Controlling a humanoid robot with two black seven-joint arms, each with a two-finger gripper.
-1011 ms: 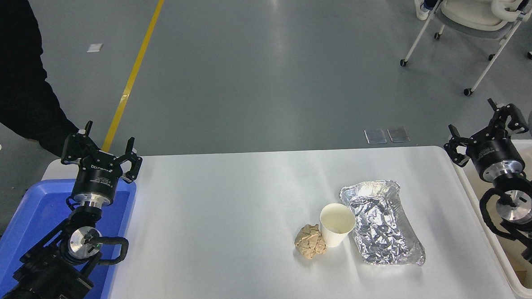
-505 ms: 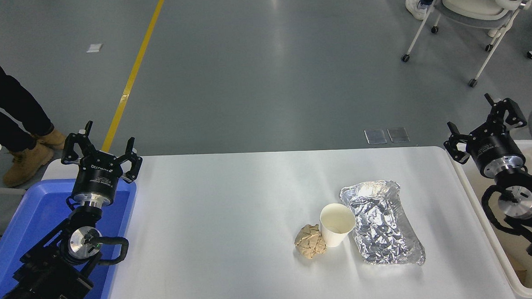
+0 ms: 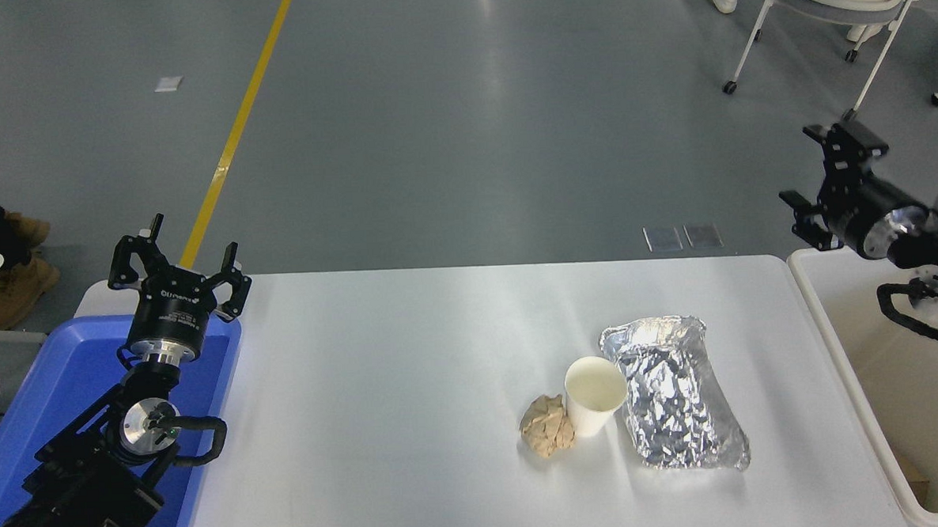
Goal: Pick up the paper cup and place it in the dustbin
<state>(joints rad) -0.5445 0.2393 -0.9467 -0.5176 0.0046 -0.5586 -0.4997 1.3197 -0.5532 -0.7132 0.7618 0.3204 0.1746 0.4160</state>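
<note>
One paper cup (image 3: 594, 395) upright at bench (image 3: 410, 361) centre; one dustbin (image 3: 836, 334) at 3 o'clock. Two end effectors: left end effector (image 3: 178, 264) and right end effector (image 3: 828, 176) both spread wide, empty.

There is a single view, the head view, taken from high up on the robot's side and looking forward and down across the white table (image 3: 409, 353). The table's near edge falls below the bottom of the picture; its far edge runs straight across the middle. Beyond it the camera takes in a wide stretch of grey floor (image 3: 463, 121) with a yellow line (image 3: 234, 139) running away at far left. The left arm (image 3: 98, 462) enters from the near left corner, the right arm (image 3: 912, 268) from the right edge, both pointing away from the camera.
</note>
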